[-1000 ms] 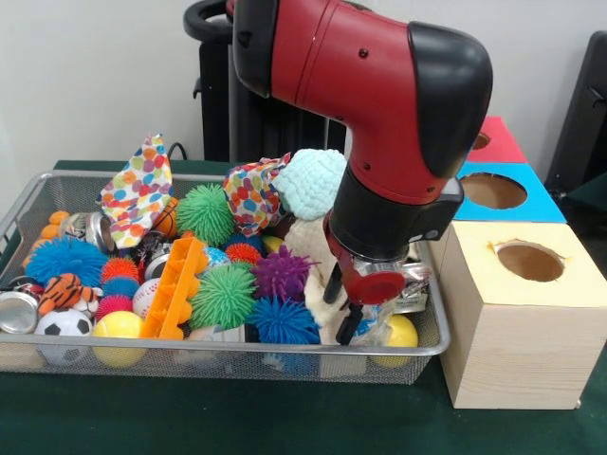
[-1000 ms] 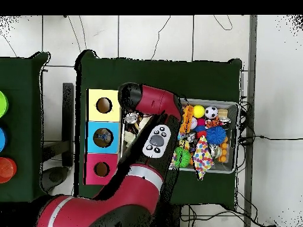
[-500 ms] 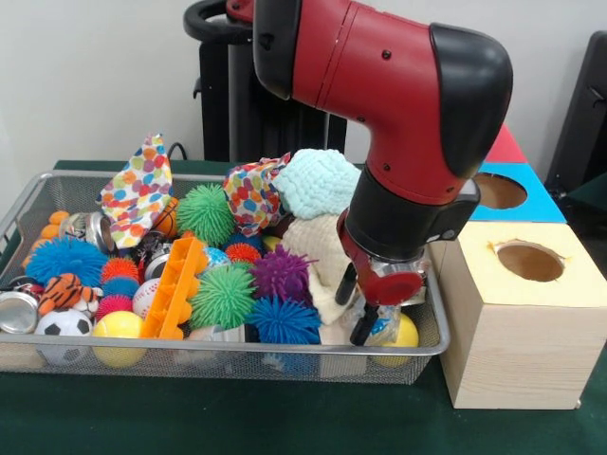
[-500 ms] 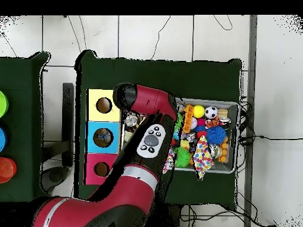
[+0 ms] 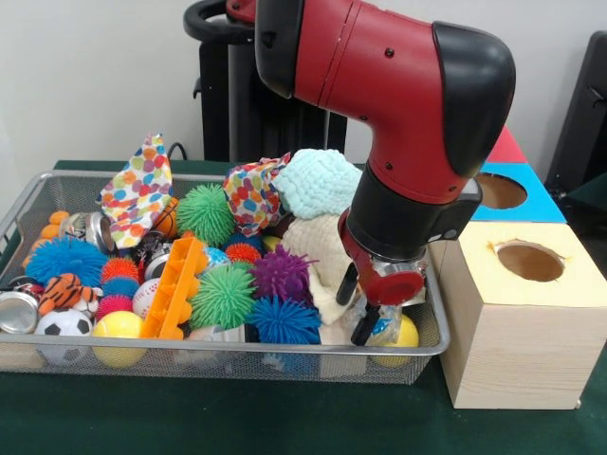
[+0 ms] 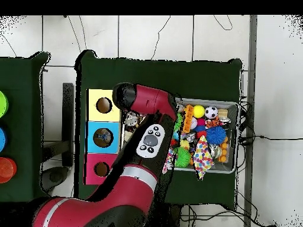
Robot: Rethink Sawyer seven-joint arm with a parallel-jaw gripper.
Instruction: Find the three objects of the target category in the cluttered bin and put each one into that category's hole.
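At the right end of the wire bin (image 5: pixel 38 194), the hand (image 5: pixel 357 305) hangs low among the clutter, its black fingers (image 5: pixel 362 325) astride a clear crinkled object (image 5: pixel 379 322) whose kind cannot be made out; whether they grip it I cannot tell. Beside it lie a cream cloth (image 5: pixel 318 248) and a yellow ball (image 5: pixel 402 332). Spiky balls (image 5: pixel 224 296), an orange tray (image 5: pixel 176 287), a soccer ball (image 5: pixel 63 327) and dotted cloths (image 5: pixel 140 190) fill the rest. On the green surface (image 5: pixel 237 417), touching the bin, stands the wooden box (image 5: pixel 512 332) with its round hole (image 5: pixel 529 261), then blue (image 5: pixel 531 194) and red (image 5: pixel 501 140) boxes, partly hidden by the arm (image 5: pixel 408 95).
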